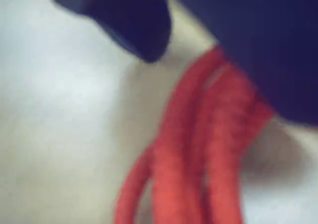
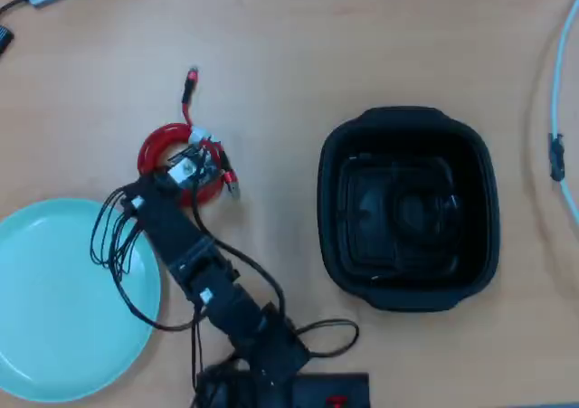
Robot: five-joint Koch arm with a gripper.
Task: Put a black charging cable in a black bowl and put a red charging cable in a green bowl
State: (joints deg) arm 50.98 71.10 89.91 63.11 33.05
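Wooden tabletop (image 2: 298,82), pale tan; gripper (image 2: 192,166) over red cable (image 2: 156,142) left of centre, jaw mostly open; green bowl (image 2: 54,336) lower left, black bowl (image 2: 407,209) right.

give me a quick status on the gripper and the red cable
Gripper down over the red charging cable, jaw mostly open. Cable on the table, beside the green bowl. Nothing blocking.
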